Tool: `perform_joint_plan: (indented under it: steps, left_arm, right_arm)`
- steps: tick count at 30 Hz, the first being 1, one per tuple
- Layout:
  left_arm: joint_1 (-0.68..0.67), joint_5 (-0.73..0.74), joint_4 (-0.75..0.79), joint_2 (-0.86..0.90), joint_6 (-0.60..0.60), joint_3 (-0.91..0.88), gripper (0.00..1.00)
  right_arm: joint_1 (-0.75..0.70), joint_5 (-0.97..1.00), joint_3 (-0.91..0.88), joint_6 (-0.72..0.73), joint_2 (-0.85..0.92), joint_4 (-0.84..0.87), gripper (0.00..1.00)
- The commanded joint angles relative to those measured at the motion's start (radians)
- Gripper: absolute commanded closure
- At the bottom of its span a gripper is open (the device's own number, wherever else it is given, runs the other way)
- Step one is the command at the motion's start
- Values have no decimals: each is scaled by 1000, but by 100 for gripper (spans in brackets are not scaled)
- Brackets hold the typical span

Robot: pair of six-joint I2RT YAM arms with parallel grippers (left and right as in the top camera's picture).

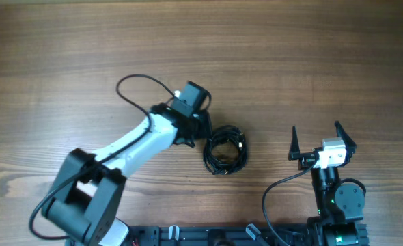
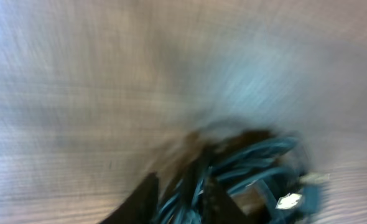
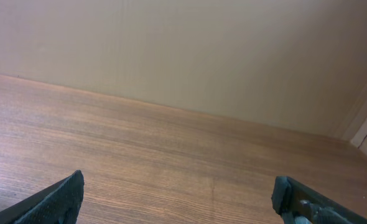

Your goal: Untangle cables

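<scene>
Found left arm (image 1: 136, 140) stretched from the 7 o'clock corner toward 1 o'clock, wrist bent downward. Noted left gripper (image 1: 203, 128) with jaws set narrow; could not confirm closure, as its wrist view was blurred. Found right arm (image 1: 335, 198) folded upright at 5 o'clock. Recorded right gripper (image 1: 316, 131) pointing to 12 o'clock, jaws spread wide, fingers (image 3: 59, 199) at opposite lower corners of its wrist view.

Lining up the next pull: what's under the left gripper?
The cables: the blurred wrist view shows strands of the bundle between the left gripper's fingers, on the table. Overhead, the arm hides that edge; whether strands are pinched can't be told.
</scene>
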Motion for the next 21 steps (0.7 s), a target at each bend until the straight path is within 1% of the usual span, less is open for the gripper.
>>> perform_joint_plan:
  steps: [1,3,5,9,10,21]
  left_arm:
    - [94,2,114,-93,4,31,62]
    - [123,2,163,-98,4,31,48]
    - [148,-16,183,-95,4,31,38]
    - [158,-122,172,-95,5,27,33]
    - [158,-122,166,-95,5,26,29]
    - [157,-122,164,-95,4,26,27]
  right_arm:
    - [-5,-17,-1,-2,-9,3,0]
    - [-5,-17,-1,-2,-9,3,0]
    - [-5,-17,-1,-2,-9,3,0]
    - [-5,-17,-1,-2,-9,3,0]
    - [-5,-17,-1,-2,-9,3,0]
    - [-5,-17,-1,-2,-9,3,0]
